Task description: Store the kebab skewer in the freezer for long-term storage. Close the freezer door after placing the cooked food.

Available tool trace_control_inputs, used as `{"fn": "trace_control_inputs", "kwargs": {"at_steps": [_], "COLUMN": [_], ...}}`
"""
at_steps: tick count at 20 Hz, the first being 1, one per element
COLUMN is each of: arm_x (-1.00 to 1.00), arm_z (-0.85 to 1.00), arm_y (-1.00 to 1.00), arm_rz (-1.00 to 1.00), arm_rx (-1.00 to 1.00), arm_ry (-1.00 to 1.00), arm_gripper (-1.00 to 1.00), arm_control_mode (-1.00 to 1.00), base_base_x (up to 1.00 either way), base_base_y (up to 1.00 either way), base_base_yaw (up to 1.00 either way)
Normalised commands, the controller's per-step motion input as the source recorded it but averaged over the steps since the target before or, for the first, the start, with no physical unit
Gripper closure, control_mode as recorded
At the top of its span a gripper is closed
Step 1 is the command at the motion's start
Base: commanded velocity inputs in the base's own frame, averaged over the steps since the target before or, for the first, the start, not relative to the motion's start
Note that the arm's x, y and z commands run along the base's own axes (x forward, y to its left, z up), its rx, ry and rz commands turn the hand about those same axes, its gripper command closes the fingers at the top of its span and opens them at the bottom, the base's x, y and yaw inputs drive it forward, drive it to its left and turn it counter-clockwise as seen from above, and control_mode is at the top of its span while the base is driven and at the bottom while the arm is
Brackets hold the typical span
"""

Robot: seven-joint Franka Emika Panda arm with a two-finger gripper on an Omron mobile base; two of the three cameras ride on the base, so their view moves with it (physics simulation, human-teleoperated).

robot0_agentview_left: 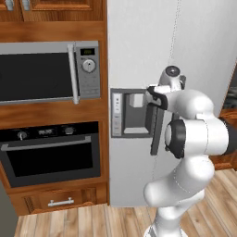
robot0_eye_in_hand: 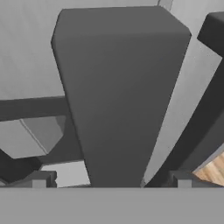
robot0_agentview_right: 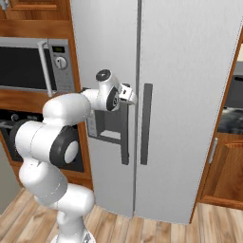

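- The tall pale grey freezer door (robot0_agentview_right: pixel 107 71) with its recessed water-dispenser panel (robot0_agentview_left: pixel 132 113) stands shut, flush with the plain pale grey door (robot0_agentview_right: pixel 190 95) on its right.
- The white arm's two-finger pincer (robot0_agentview_right: pixel 130 96) is up against the top end of the freezer door's dark grey vertical bar handle (robot0_agentview_right: pixel 125 137).
- In the hand view that handle (robot0_eye_in_hand: pixel 120 100) fills the middle, rising between the two dark fingertips (robot0_eye_in_hand: pixel 38 179), which stand spread wide on either side of it and are not pressed on it.
- The second dark bar handle (robot0_agentview_right: pixel 146 123), on the plain door, is just beside the first.
- Left of the refrigerator, a silver black-windowed microwave (robot0_agentview_left: pixel 46 71) sits above a black wall oven (robot0_agentview_left: pixel 51 152) in wooden cabinetry (robot0_agentview_left: pixel 55 113).
- The floor is pale wood planks (robot0_agentview_left: pixel 92 222).
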Motion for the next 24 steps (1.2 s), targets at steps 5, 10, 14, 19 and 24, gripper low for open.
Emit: {"fn": "trace_control_inputs", "kwargs": {"at_steps": [5,10,14,19,24], "arm_x": [0.19,0.2,0.33,0.49,0.6], "arm_z": [0.0,0.0,0.0,0.08,0.04], "arm_y": [-0.39,-0.17,0.0,0.0,0.0], "arm_rz": [0.09,0.03,0.0,0.0,0.0], "arm_rx": [0.13,0.06,0.0,0.0,-0.01], "arm_ry": [0.0,-0.04,-0.08,0.0,0.04], "arm_gripper": [-1.0,-1.0,-1.0,-1.0,-1.0], "arm_control_mode": [-1.0,-1.0,-1.0,-1.0,-1.0], "base_base_x": [0.0,0.0,0.0,0.0,0.0], "base_base_y": [0.0,0.0,0.0,0.0,0.0], "base_base_yaw": [0.0,0.0,0.0,0.0,0.0]}}
